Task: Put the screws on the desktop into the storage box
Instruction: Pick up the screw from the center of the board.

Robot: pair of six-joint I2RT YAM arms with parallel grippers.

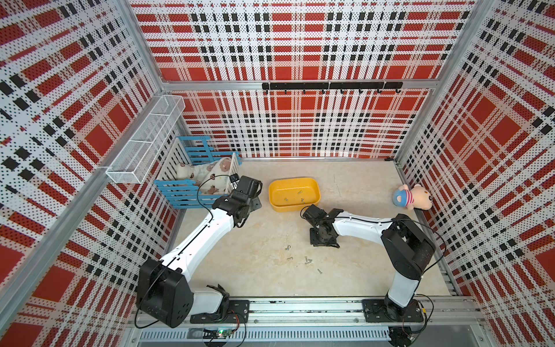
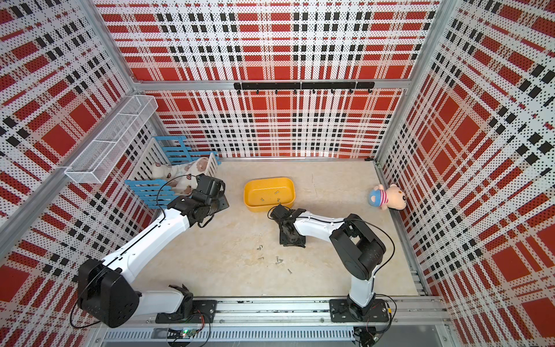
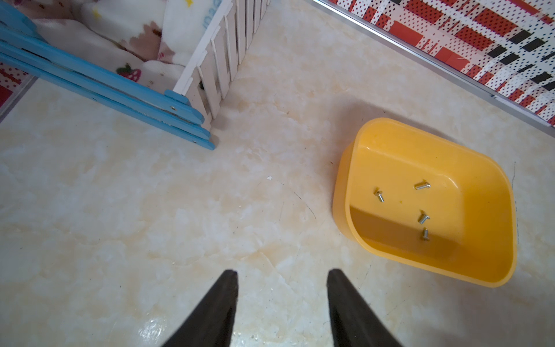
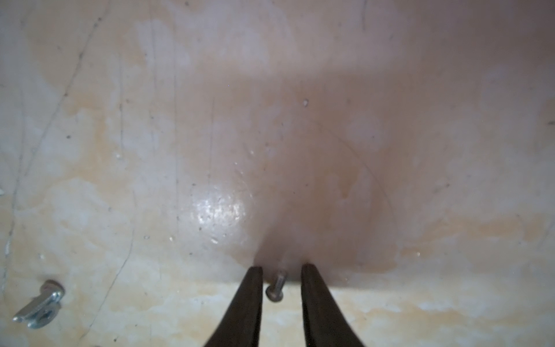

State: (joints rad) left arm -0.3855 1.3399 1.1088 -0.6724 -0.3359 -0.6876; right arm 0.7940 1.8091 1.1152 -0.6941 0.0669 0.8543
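Right wrist view: right gripper is standing narrowly spread astride one screw on the bench, not pinching; top views are hiding this.
Grasp advice: centring on the shank before squeezing is looking wise.
Left wrist view: left gripper is hanging spread, empty; four screws are lying inside the storage box.
Top view: loose screws are lying robot-side of the storage box.

Both top views overlook the desktop; wrist cameras sit close.
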